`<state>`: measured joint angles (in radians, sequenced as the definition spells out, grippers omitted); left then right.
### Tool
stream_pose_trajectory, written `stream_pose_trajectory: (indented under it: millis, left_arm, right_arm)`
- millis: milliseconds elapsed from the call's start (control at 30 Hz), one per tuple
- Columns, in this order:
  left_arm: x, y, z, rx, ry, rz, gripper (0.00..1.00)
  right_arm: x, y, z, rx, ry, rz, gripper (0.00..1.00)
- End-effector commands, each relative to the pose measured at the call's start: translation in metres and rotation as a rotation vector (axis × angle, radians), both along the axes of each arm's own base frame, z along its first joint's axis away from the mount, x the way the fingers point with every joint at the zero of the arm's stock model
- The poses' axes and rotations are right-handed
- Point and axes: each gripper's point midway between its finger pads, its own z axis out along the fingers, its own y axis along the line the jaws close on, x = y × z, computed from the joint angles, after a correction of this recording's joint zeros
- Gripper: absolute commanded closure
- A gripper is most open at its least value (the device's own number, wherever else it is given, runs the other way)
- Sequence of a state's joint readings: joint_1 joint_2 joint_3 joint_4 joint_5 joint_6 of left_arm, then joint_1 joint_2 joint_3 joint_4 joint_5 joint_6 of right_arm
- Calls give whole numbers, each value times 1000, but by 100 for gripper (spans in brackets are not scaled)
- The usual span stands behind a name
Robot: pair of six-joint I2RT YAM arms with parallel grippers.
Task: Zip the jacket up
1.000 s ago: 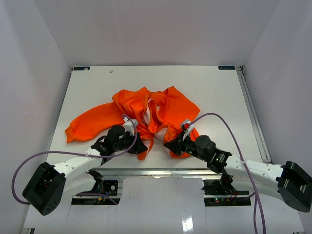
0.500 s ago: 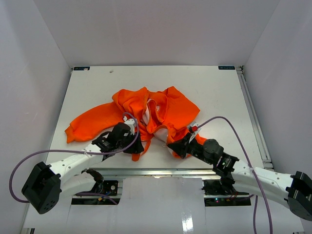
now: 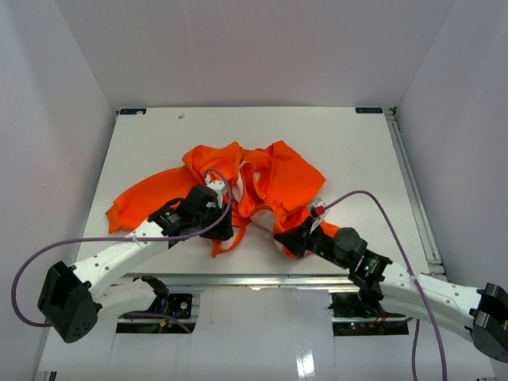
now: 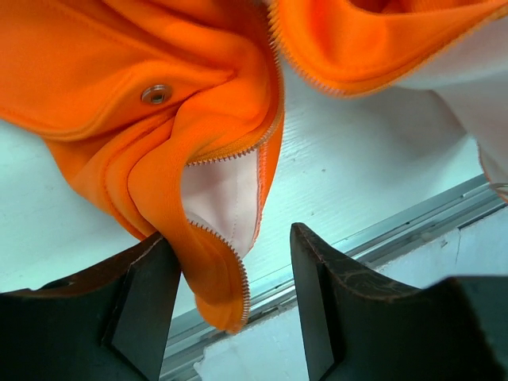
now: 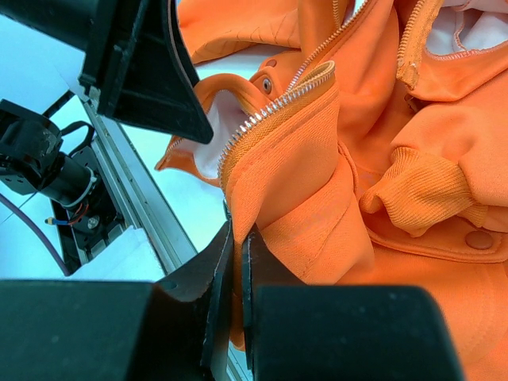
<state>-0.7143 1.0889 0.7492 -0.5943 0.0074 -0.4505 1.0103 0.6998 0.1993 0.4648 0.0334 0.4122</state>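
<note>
White table top (image 3: 278, 131), matt and rectangular, edged on the near side by a grooved aluminium rail (image 3: 262, 279). Crumpled over its middle and near half, the jacket (image 3: 270, 171): bright orange soft fabric, pale pinkish-white lining, one long sleeve stretched out to the left, front lying unzipped with both toothed edges apart. Black wedge-shaped fingers of the left gripper (image 4: 234, 242) spread wide, a lined hem corner hanging between and brushing the left-hand one, not pinched. Fingers of the right gripper (image 5: 236, 246) pressed almost together, clamped on a fold of the jacket's front edge. Ribbed cuff (image 5: 413, 190), thick and rounded, bunched just beside that fold. Fine zipper tape (image 5: 274, 107) with small pale metallic teeth. Round silvery snap (image 4: 156, 94), dished at its centre. Tiny dark tags (image 3: 131, 111) at the two far table corners, print too small to read.
</note>
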Motion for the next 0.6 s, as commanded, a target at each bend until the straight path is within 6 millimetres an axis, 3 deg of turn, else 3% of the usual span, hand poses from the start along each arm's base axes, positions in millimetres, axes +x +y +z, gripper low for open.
stream_pose_trajectory:
  millis: [0, 133, 167, 200, 233, 300, 367, 467, 567]
  left_arm:
    - [11, -3, 21, 56, -23, -52, 34]
    - [10, 2, 4, 128, 43, -43, 36]
    - [9, 0, -2, 135, 62, -51, 40]
    - [8, -1, -8, 141, 84, -58, 46]
    - [4, -6, -13, 126, 113, -81, 62]
    - [1, -12, -22, 109, 139, -98, 84]
    - [2, -21, -29, 54, 131, -97, 98]
    - [19, -33, -39, -20, 69, -49, 100]
    - [61, -51, -43, -110, -32, 35, 100]
  right_arm:
    - [-1, 2, 16, 52, -29, 8, 92]
    - [-2, 0, 17, 56, -30, 7, 92]
    - [-2, 0, 18, 60, -31, 5, 92]
    - [-2, -1, 19, 63, -32, 3, 92]
    - [-2, -2, 19, 64, -33, 2, 92]
    - [0, -4, 20, 66, -31, -18, 92]
    - [5, -9, 25, 72, -35, -56, 92]
    - [21, -18, 41, 84, -58, -157, 92]
    - [62, -36, 55, 65, -113, -400, 92]
